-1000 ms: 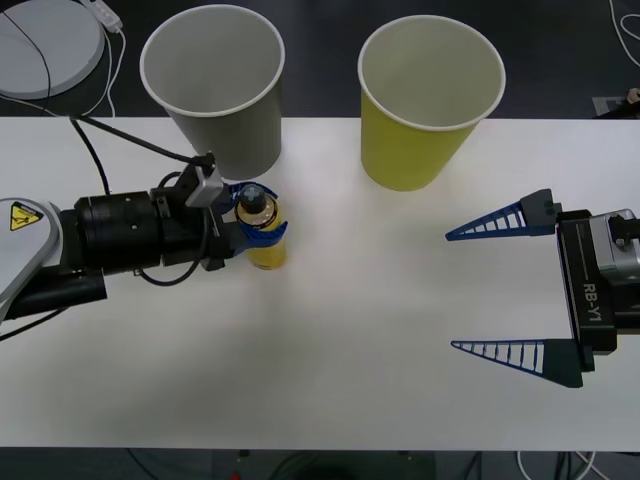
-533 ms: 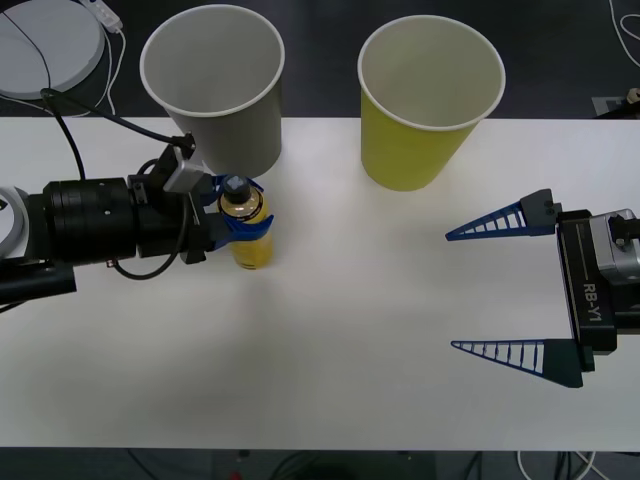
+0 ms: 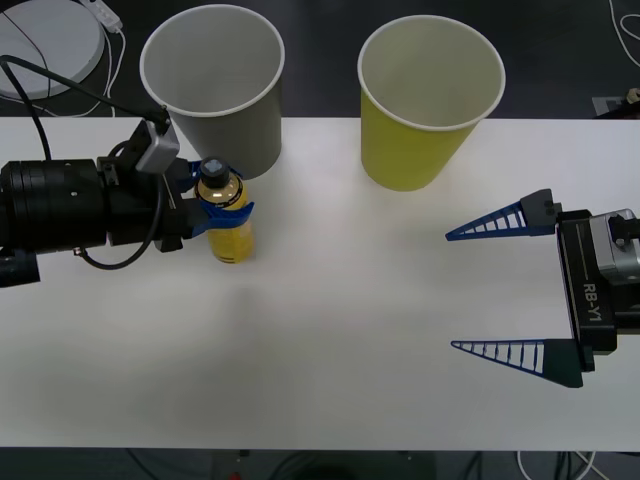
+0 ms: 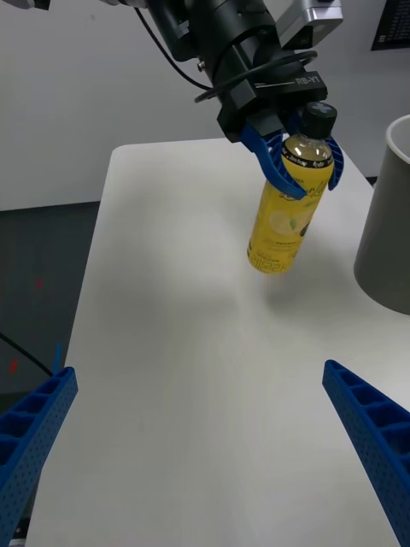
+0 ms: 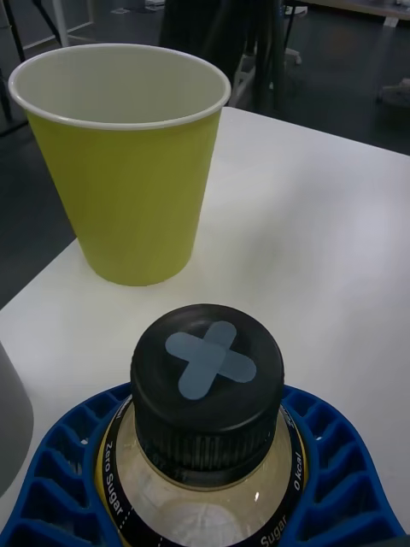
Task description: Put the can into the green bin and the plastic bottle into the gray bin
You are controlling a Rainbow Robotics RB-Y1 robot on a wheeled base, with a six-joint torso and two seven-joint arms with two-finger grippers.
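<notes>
here the left gripper (image 3: 222,205) is clamped round the neck of the bottle (image 3: 225,230), holding it lifted off the table (image 3: 350,340), tilted, just beside the gray bin (image 3: 215,85). the green bin (image 3: 430,100) stands further right. the right gripper (image 3: 500,285) hangs spread wide, well apart.

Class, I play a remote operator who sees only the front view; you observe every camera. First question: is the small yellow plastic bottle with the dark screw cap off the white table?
Observer: It seems so. The right wrist view shows the bottle tilted, its base just clear of the table, with the left gripper shut around its neck.
Operator: My right gripper waits open at the right. Any marking on the cap?
Observer: A pale blue cross, in the left wrist view.
</notes>
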